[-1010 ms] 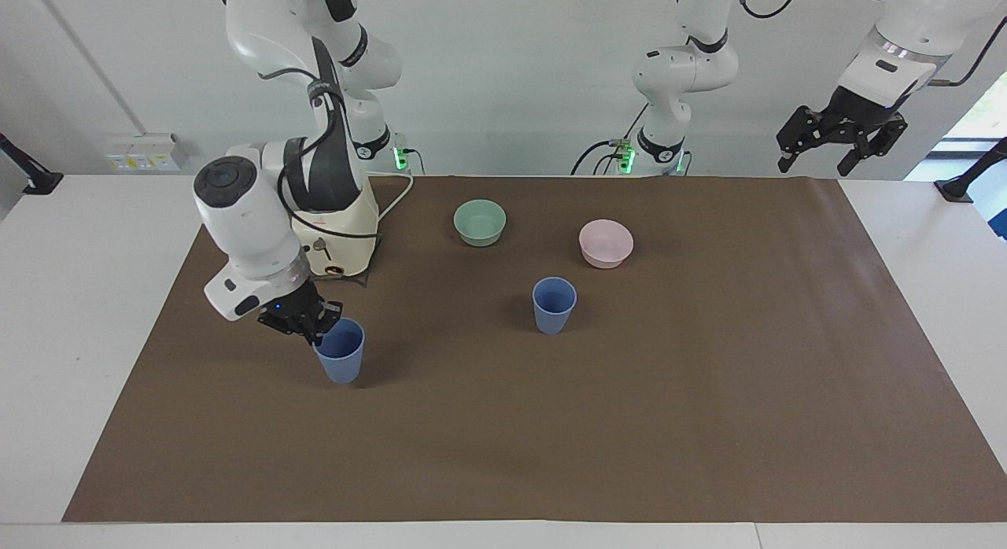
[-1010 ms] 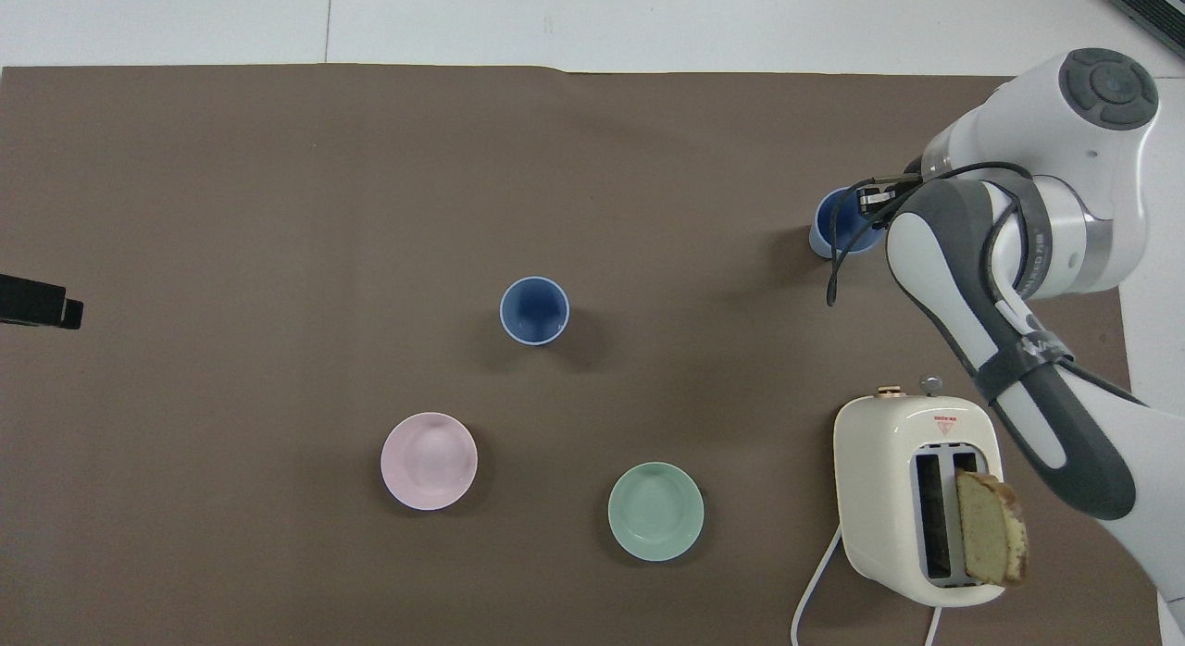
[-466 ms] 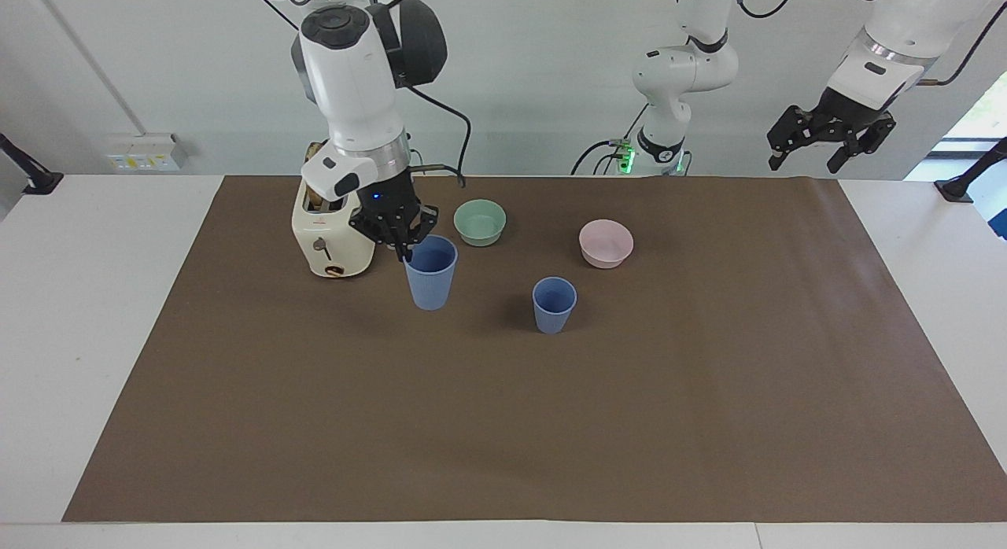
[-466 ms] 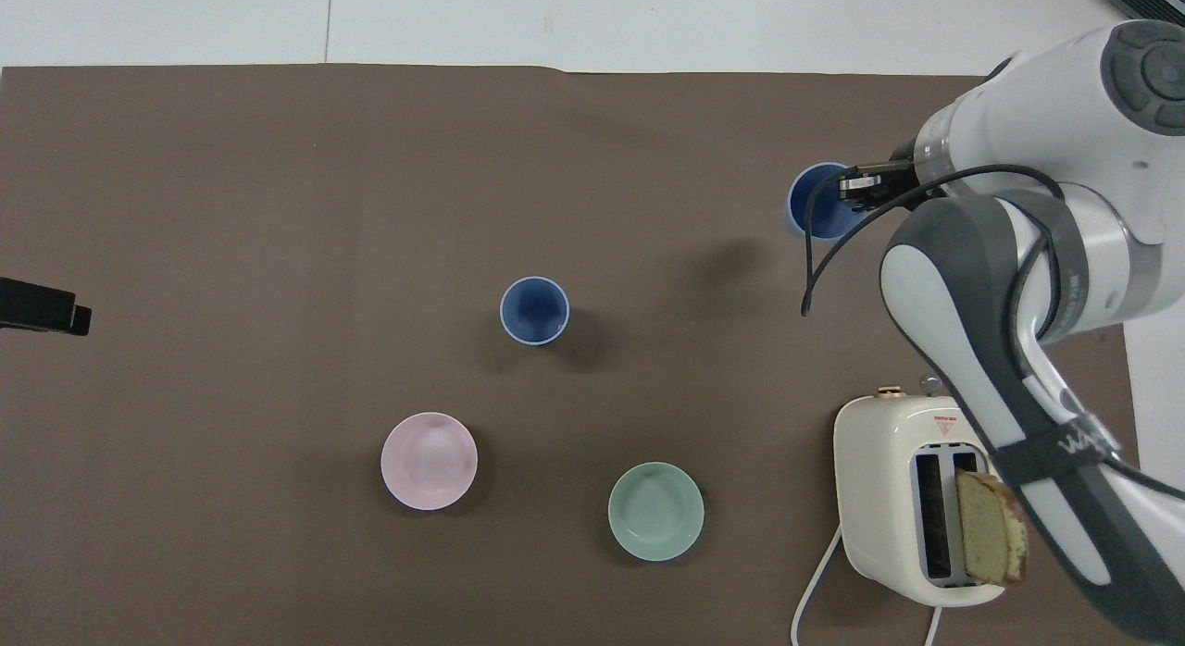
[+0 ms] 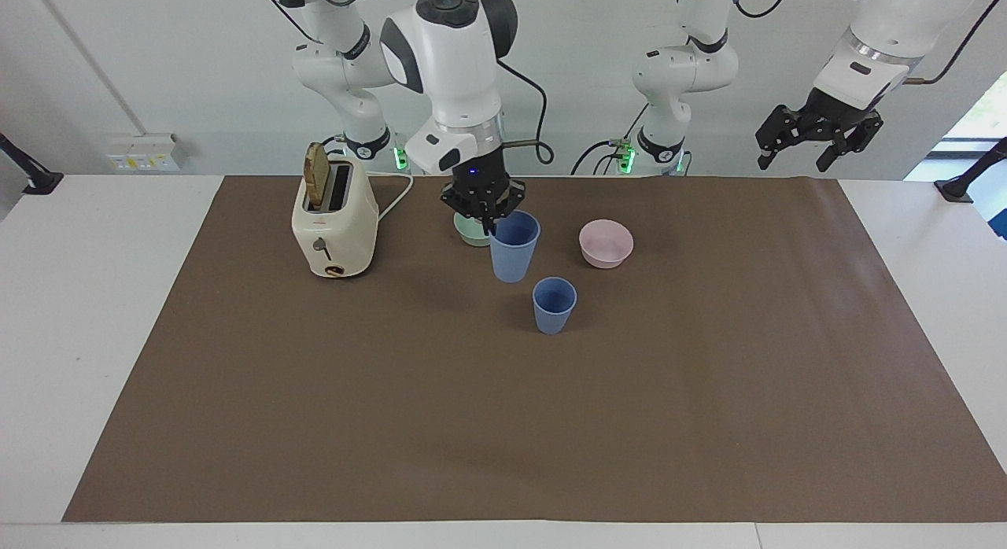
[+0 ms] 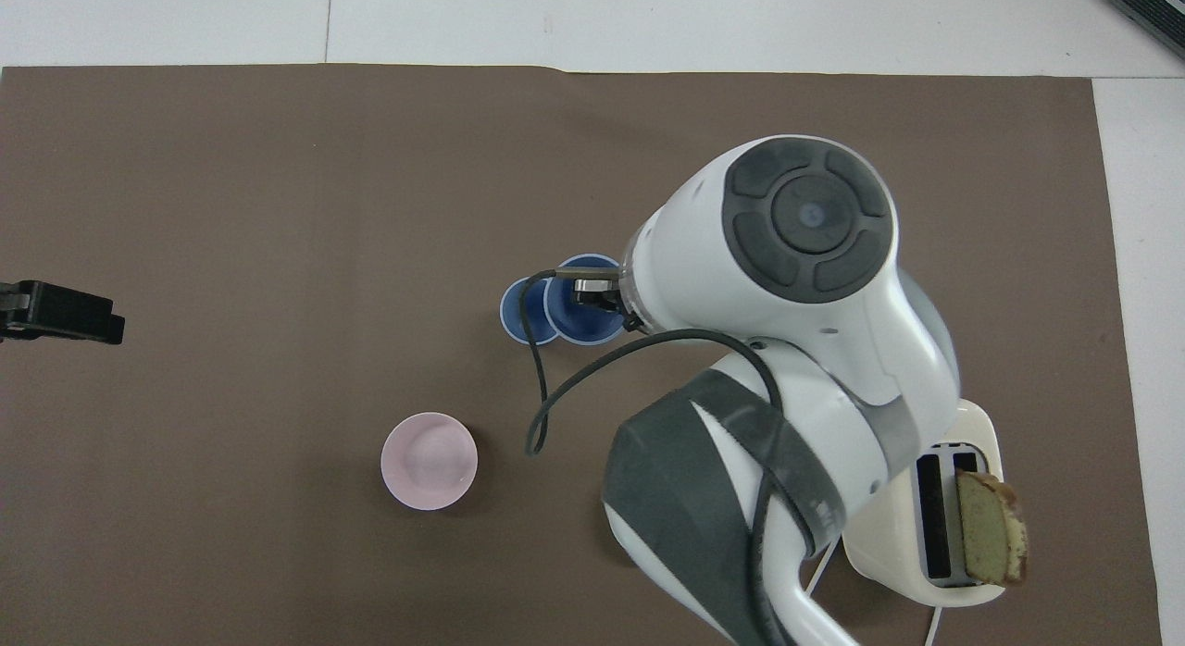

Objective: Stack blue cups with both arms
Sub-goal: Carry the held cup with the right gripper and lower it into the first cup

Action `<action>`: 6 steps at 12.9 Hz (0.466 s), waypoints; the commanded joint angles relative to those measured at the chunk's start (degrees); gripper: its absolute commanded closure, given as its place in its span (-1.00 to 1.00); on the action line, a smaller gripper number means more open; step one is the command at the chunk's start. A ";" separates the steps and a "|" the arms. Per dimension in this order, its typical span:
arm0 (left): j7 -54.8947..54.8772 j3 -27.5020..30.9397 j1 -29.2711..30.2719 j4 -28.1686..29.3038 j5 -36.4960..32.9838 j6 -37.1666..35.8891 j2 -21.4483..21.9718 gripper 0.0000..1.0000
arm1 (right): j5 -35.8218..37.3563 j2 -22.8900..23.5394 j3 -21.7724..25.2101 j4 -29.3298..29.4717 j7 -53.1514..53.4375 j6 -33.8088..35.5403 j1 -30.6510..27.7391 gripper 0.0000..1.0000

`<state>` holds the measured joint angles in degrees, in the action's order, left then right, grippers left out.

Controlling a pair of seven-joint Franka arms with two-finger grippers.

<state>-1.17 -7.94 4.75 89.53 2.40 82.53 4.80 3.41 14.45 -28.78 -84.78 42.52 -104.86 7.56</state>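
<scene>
My right gripper [image 5: 488,219] is shut on the rim of one blue cup [image 5: 514,248] and holds it upright in the air, over the mat between the green bowl [image 5: 470,233] and the second blue cup [image 5: 554,305]. The second cup stands upright on the brown mat [image 5: 708,360]. In the overhead view the held cup [image 6: 576,315] overlaps the rim of the standing cup [image 6: 517,315], and the right gripper [image 6: 597,296] shows at its edge. My left gripper [image 5: 818,136] waits open and empty, raised at the left arm's end of the table; it also shows in the overhead view [image 6: 60,311].
A pink bowl [image 5: 606,243] sits nearer to the robots than the standing cup, also seen from overhead [image 6: 429,461]. A cream toaster [image 5: 333,222] with a bread slice [image 6: 991,540] stands at the right arm's end. The right arm hides the green bowl from overhead.
My right gripper has lifted the blue cup off the mat and carried it from the right arm's end to beside the standing cup. The left gripper has barely shifted.
</scene>
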 commanded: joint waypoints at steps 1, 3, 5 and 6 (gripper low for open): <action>0.56 0.47 -0.70 1.53 -0.29 0.26 1.35 -1.00 | 0.81 2.77 -0.49 2.42 2.22 -1.22 0.70 1.00; 0.56 0.47 -0.71 1.96 -0.29 0.26 1.70 -1.00 | 1.07 3.48 -0.49 2.33 2.39 -1.92 1.14 1.00; 0.47 0.47 -0.71 2.49 -0.29 0.26 2.14 -1.00 | 1.16 5.93 -0.41 2.60 2.92 -5.42 1.58 1.00; 0.56 0.47 -0.71 2.58 -0.29 0.26 2.14 -1.00 | 1.25 7.25 -0.40 2.60 3.96 -7.35 1.84 1.00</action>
<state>-1.17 -7.94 4.75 89.84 2.40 82.54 4.97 3.41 18.25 -28.72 -83.95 43.98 -109.41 8.88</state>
